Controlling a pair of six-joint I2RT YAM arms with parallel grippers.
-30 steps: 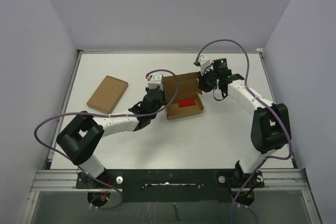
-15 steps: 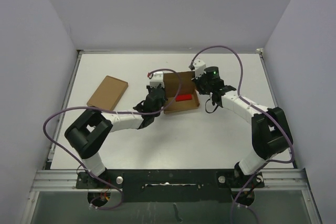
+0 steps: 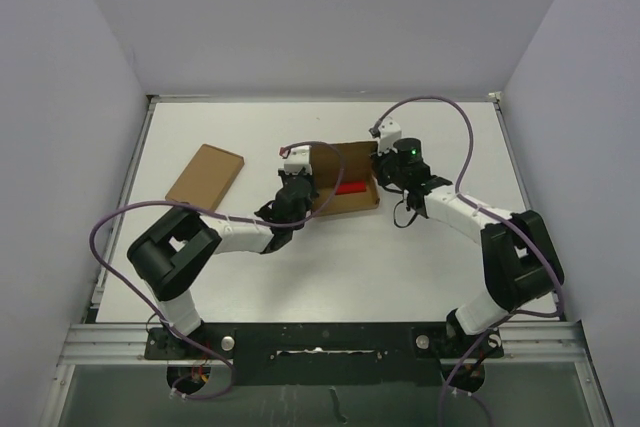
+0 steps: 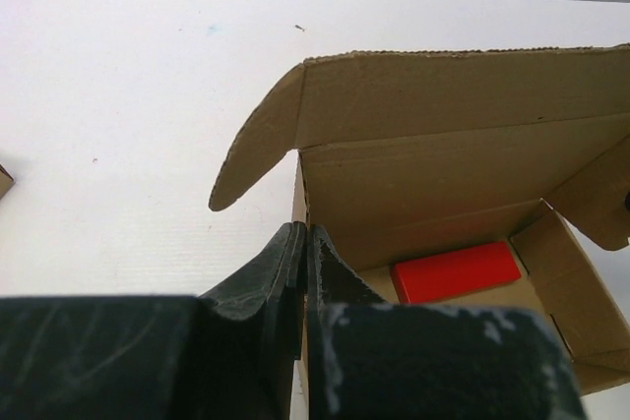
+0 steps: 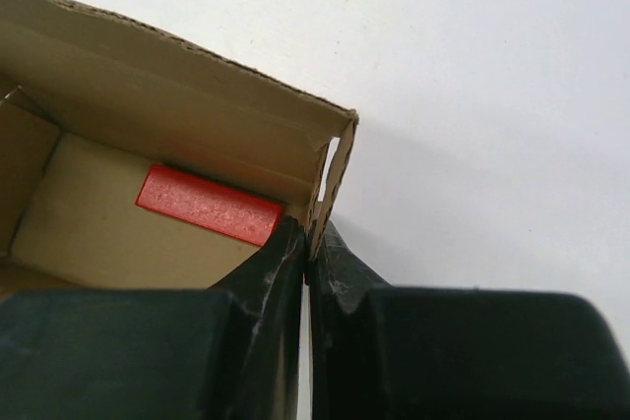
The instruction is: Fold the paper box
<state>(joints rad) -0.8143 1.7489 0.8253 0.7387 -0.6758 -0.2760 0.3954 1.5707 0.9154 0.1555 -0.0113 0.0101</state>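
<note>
Overhead, white table (image 3: 420,247), grey walls (image 3: 300,17); left hand (image 4: 303,238), right hand (image 5: 307,243) each pinching paper box (image 4: 443,164) lid's side flap.

Flat brown cardboard rectangle (image 3: 205,179) lies left of centre on the white worktop (image 3: 430,267); small red block (image 3: 351,188) rests flat inside the paper box (image 3: 340,160), mid-frame.

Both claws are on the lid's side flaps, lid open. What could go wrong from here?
The left claw and right claw each pinch a side flap of the paper box's raised lid; uneven pulling could tear or crease it. The red block inside may slide if the box tilts. The lid's side flap sticks outward and could catch outside the wall on closing.
</note>
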